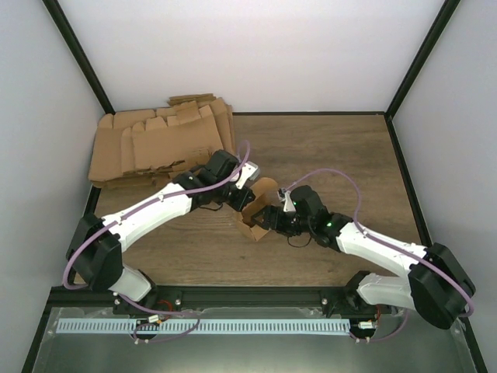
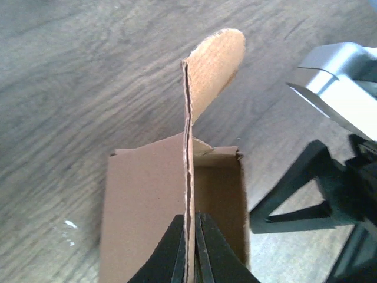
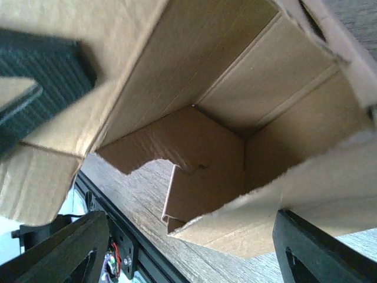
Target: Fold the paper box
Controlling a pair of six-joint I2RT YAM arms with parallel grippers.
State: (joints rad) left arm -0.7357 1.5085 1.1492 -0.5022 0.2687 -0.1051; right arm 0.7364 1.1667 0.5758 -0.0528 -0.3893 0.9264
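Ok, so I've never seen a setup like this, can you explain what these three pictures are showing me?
Two robot arms are bolted to a wooden table. One picture looks down from above; the other two come from cameras on each wrist. The left gripper pinches a flap of a half-folded paper box. The right gripper is open, its camera looking into the box. A pile of flat cardboard blanks lies at the back left.

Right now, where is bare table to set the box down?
Bare table from the cardboard pile to the right wall, beyond the paper box; also the near strip between left arm and front rail. Crowded mid-table: left gripper pinches a flap, right gripper open at the box.
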